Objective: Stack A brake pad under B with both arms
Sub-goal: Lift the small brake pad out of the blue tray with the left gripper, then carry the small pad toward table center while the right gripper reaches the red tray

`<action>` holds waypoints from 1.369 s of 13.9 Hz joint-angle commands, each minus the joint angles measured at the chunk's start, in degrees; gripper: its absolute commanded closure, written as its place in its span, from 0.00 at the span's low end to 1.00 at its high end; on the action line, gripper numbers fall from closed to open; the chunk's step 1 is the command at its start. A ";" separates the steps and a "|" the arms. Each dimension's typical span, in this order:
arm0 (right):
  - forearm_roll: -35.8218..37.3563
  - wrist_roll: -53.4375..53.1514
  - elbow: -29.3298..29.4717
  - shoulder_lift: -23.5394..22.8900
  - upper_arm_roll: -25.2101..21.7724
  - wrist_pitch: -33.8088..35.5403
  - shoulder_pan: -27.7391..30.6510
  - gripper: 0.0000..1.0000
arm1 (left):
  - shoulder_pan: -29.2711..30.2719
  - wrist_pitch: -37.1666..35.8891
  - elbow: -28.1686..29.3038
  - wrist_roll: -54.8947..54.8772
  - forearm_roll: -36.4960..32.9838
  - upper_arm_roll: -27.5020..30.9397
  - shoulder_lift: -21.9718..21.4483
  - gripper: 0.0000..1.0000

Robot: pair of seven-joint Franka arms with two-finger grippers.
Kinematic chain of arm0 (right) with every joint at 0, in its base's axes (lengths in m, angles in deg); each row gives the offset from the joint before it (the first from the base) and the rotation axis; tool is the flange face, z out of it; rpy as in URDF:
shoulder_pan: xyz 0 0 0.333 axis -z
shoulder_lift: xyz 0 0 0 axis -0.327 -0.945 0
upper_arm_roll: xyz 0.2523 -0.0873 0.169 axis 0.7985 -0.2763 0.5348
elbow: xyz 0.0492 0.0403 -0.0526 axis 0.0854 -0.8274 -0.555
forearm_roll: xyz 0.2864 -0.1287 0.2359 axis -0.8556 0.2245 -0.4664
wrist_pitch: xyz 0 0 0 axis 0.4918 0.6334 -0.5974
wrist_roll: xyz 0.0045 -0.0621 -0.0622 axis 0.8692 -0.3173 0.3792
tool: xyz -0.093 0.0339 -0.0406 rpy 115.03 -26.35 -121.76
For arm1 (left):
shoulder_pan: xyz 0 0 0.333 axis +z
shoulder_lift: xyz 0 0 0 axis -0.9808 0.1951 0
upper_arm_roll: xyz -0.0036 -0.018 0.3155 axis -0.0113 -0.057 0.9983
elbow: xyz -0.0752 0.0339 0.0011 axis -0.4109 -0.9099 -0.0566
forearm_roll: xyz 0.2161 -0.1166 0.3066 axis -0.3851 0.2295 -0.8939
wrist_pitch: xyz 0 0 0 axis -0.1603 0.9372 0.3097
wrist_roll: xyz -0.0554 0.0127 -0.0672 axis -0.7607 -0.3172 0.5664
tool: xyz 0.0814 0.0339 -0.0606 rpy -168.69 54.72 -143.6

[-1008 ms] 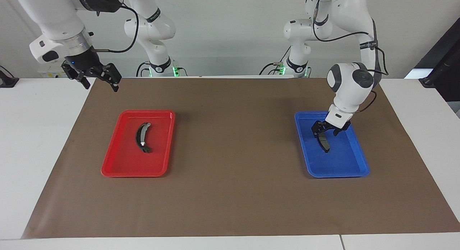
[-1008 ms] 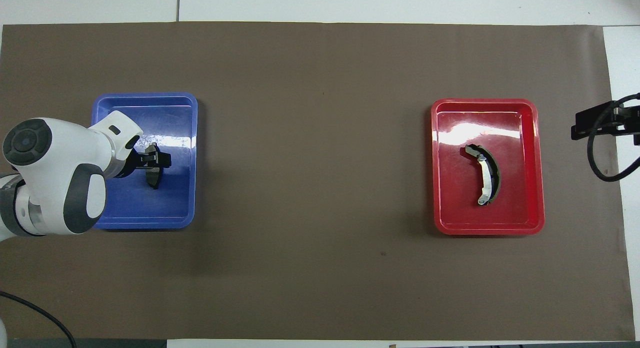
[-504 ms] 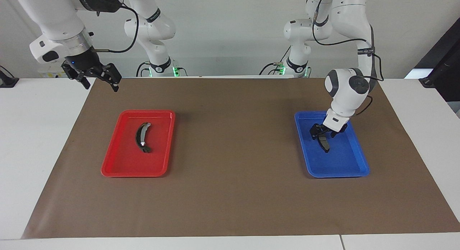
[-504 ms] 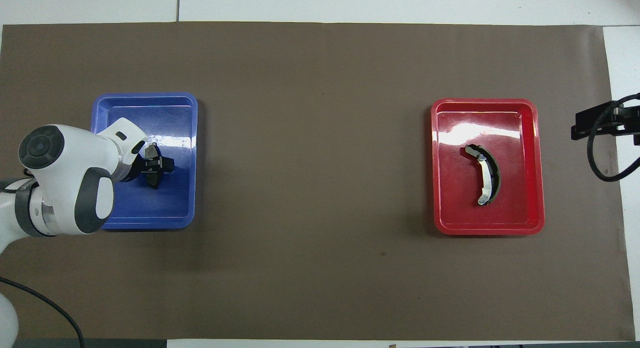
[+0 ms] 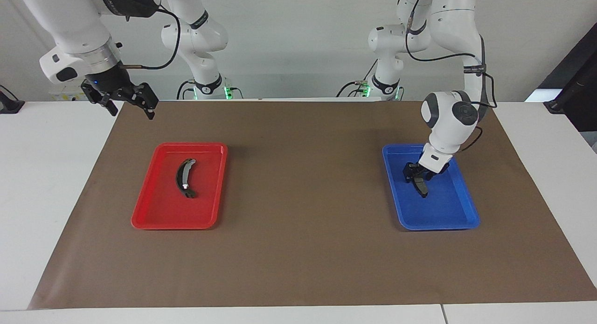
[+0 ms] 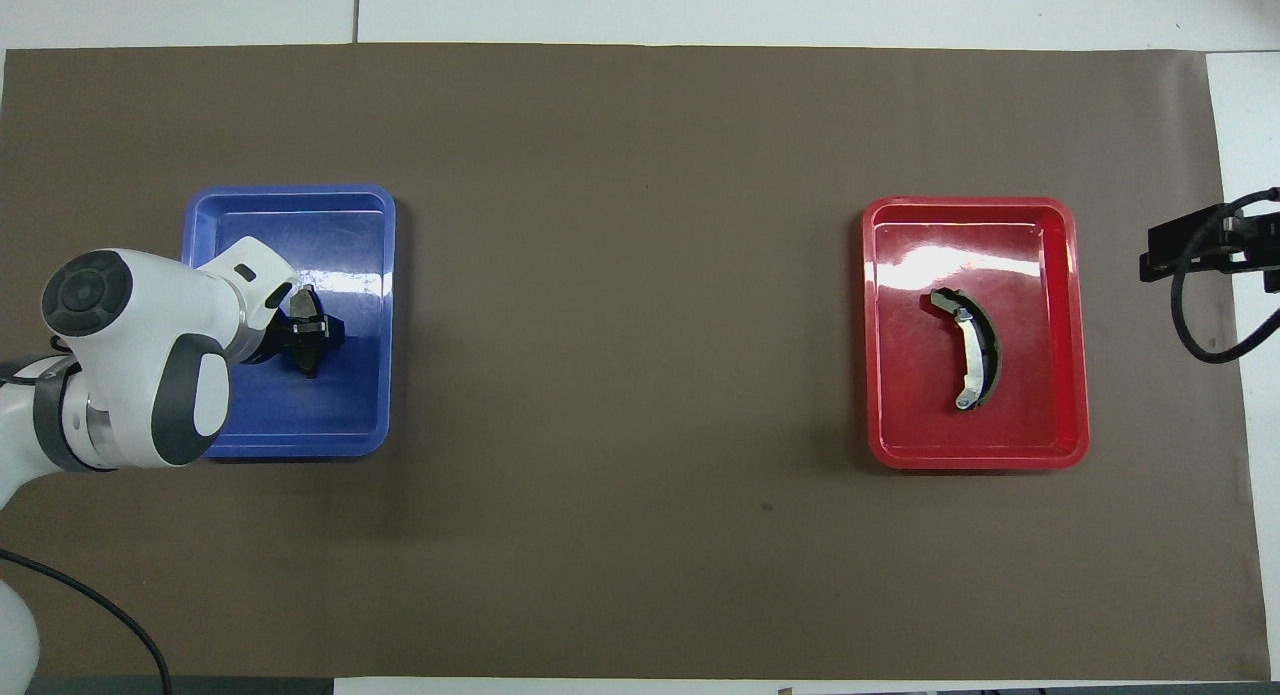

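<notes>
- Facing view: blue tray (image 5: 447, 217) toward the left arm's end of the counter (image 5: 28, 184) holds the A brake pad (image 5: 422, 186), in the half of the tray nearer the robots.
- Red tray (image 5: 158, 217) toward the right arm's end holds B (image 5: 184, 177), lying flat at mid-tray, alone.
- Both trays sit on the brown mat (image 5: 303, 198), well apart; wide bare mat between them, and more on the side away from the robots.
- Left gripper (image 5: 416, 174) is low inside the blue tray, wrist tilted, fingers still open, closing at the pad's robot-side end. Can't tell if the pad is off the tray floor.
- Right gripper (image 5: 125, 98) waits high over the mat's corner nearest the robots, clear of the red tray, fingers spread.
- Overhead view: left gripper (image 6: 305, 330) crosses the A brake pad (image 6: 303, 305) in the blue tray (image 6: 300, 445); the arm's wrist covers the tray's outer edge.
- B (image 6: 968, 347) curves along the middle of the red tray (image 6: 1070, 325), free room all round inside the rim.
- Right gripper (image 6: 1195, 250) shows only at the frame edge, past the mat (image 6: 640, 275); finger state unreadable here.
</notes>
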 commanded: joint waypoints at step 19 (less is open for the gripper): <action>-1.72 7.56 -27.32 3.02 -0.03 -25.00 2.69 0.00 | -26.07 -7.99 -13.27 16.05 1.35 0.22 2.43 0.99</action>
